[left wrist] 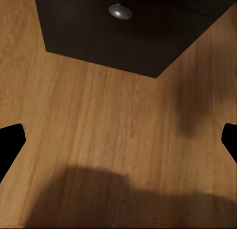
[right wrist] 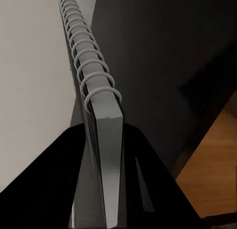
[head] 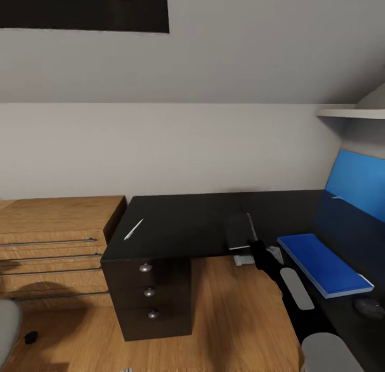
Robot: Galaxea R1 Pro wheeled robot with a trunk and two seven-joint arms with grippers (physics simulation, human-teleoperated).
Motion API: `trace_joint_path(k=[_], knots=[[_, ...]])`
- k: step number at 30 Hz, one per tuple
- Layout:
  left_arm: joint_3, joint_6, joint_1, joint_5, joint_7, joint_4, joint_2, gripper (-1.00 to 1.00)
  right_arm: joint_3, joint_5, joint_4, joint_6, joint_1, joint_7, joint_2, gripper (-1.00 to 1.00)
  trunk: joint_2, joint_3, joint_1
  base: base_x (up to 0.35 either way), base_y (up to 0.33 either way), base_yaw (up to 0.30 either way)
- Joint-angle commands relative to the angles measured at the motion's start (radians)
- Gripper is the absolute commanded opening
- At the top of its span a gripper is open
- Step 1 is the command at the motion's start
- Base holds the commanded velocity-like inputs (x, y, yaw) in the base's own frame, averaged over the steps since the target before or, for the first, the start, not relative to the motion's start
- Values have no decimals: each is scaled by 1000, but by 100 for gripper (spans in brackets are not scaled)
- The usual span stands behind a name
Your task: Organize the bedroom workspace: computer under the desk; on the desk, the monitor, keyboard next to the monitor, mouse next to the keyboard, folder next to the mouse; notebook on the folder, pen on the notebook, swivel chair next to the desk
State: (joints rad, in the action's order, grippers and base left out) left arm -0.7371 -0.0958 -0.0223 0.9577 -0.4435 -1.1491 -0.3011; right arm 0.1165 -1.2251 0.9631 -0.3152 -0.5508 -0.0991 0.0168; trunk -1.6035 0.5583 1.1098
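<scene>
My right tool (right wrist: 106,189) is clamped on the notebook (right wrist: 98,105), a grey book with a wire spiral along its spine; the two black fingers (right wrist: 148,189) press on both covers. In the head view the notebook (head: 238,231) is at the front edge of the tabletop (head: 182,222), near the inner corner where the two wings of the black top meet, and I cannot tell if it touches the surface. My left tool (left wrist: 118,140) is apart, the two finger tips stand wide at both sides, over the wood floor (left wrist: 108,120) near the foot of the drawer unit (left wrist: 128,36) with its round silver knob (left wrist: 120,11).

The folder (head: 323,264), bright blue and flat, lies on the right wing of the tabletop. By its near end, toward the front of this wing, is the mouse (head: 369,307), dark and rounded. A thin white pen (head: 133,229) lies on the left wing, near the left edge. The monitor (head: 353,201) stands along the right wall side, its screen is blue. Left of the tabletop stands a light-wood cabinet (head: 53,243). I can read no writing or brand on any of these things.
</scene>
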Motion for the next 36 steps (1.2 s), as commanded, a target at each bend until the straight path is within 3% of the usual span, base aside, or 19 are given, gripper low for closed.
trace_joint_path(k=[1,6,11,14,17,36], knots=[[-4,-8,1,11,-4,-1,-1,100,3,-10,23,-4,8,-8,3,-100,7,-2,-4,-182,0,0],[-2,-8,1,12,-4,-1,-1,100,28,-11,57,-5,21,-9,15,-100,42,-18,-24,-72,0,0],[-3,-8,1,13,-4,-1,-1,100,50,-13,62,-4,23,-10,16,-100,42,-19,-24,-10,0,-21],[-4,-8,1,13,-4,-1,-1,100,92,-13,63,-6,23,-12,16,-100,42,-20,-24,-1,0,-201],[-4,-8,1,13,-4,-1,-1,100,109,-13,63,-9,23,-13,16,-100,42,-22,-24,0,0,-241],[-4,-8,1,13,-4,-1,-1,100,120,-11,60,-11,23,-16,21,-100,42,-30,-24,0,0,-250]])
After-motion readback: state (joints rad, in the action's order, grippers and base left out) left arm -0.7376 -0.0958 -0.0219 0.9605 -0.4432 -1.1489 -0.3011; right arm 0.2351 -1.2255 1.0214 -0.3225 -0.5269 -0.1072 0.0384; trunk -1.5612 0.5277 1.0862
